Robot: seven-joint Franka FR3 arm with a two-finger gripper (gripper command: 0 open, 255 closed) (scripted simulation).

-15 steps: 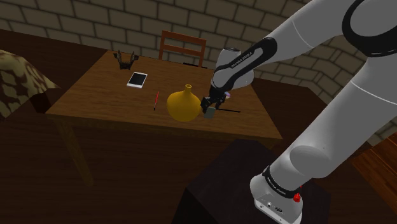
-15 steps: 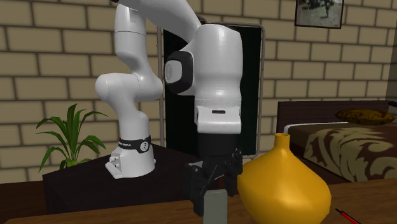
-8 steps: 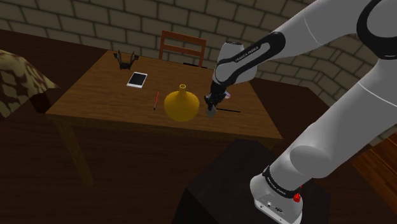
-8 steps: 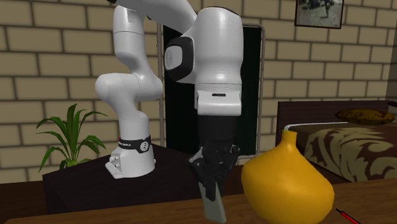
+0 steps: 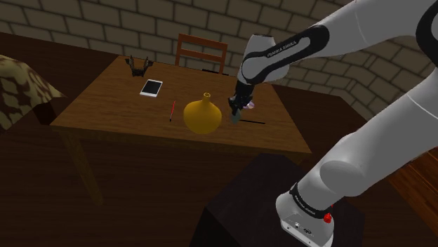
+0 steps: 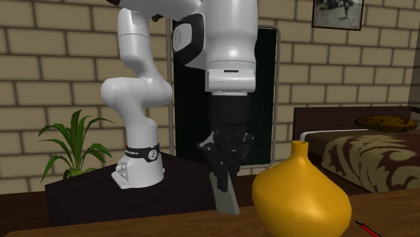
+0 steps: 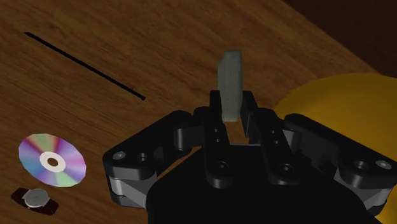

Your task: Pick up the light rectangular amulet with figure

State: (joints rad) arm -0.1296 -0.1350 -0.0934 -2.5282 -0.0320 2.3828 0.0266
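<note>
arm (image 5: 365, 133) ext'd fwd | tool (image 7: 233, 109) angled dwn | clamped on amulet (image 7: 229, 76)

- Shoulder: we look down over the brown wooden table (image 5: 105, 105), far off.
- Second exterior: low, close, facing the white arm (image 6: 229, 40).
- Wrist: close, along the black gripper (image 7: 233, 105).
- All share the bulbous yellow vase (image 5: 203, 116).

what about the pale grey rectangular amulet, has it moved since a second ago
Yes. The pale grey rectangular amulet, clasped in the black gripper, has gone up against the dark stand behind it and now tilts.

White arm (image 5: 379, 126), dark joints, black fingers (image 7: 215, 111)
</note>
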